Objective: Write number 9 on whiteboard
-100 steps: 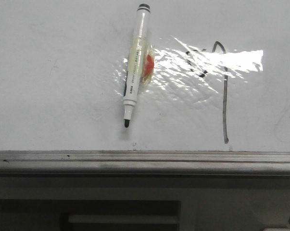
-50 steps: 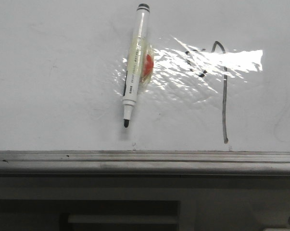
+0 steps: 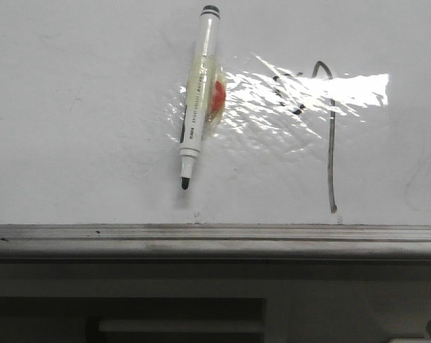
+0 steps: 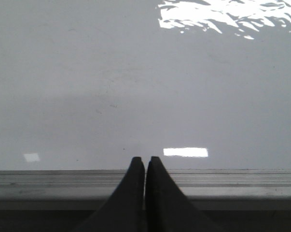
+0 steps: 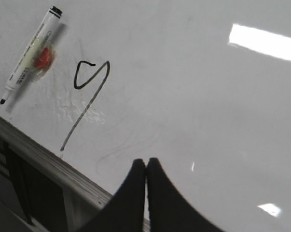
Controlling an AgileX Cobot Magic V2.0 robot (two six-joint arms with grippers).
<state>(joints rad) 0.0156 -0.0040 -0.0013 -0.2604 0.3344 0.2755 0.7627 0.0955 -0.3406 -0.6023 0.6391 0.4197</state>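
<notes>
The whiteboard (image 3: pixel 86 107) fills the front view, with a grey metal ledge (image 3: pixel 215 239) along its near edge. The number 9 (image 3: pixel 332 143) is drawn in black right of centre, its loop partly lost in glare; it shows whole in the right wrist view (image 5: pixel 90 92). A white marker pen (image 3: pixel 199 93) with a red-and-clear holder lies on the board left of the 9, tip toward the ledge; it also shows in the right wrist view (image 5: pixel 29 53). My left gripper (image 4: pixel 145 159) is shut and empty over the ledge. My right gripper (image 5: pixel 145 162) is shut and empty above the board.
A bright glare patch (image 3: pixel 308 96) lies across the board between the pen and the 9. Below the ledge is a dark recess with a pale bar (image 3: pixel 179 325). Faint smudges mark the board near my right gripper (image 5: pixel 126 147).
The pen and the 9 sit slightly further left in the front view than before, a small shift of the whole picture. Nothing else has changed.
</notes>
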